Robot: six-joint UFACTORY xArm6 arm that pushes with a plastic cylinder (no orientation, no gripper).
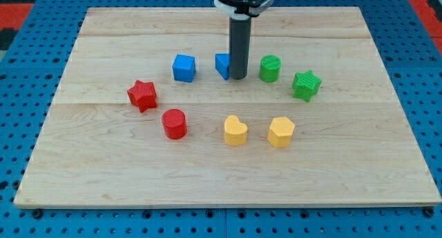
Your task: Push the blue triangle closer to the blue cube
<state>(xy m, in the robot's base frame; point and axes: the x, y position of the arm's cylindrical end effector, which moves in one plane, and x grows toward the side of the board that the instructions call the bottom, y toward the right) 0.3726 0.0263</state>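
So from where I'm standing, the arm is hanging over the top half of the wooden board (207,169) and the dark rod comes straight down with the tip (237,77) planted right against the blue triangle (222,64). The triangle sits on the tip's left as the view shows it, and the rod covers its right edge, so they look to be touching, though I can't swear there isn't a sliver of gap. No claw on this thing at all, just the plain rod, so there's nothing to be open or closed and nothing is being gripped. The blue cube (184,67) is a bit further toward the view's left, near the triangle but with a clear strip of wood between them, roughly on the same row. On the other side of the rod is a green cylinder (270,68), just beside it, and past that a green star (306,85). Lower down there's a red star (142,95) and a red cylinder (175,123) on the left, then a yellow heart (235,130) and another yellow block (281,132) whose shape I can't quite make out.
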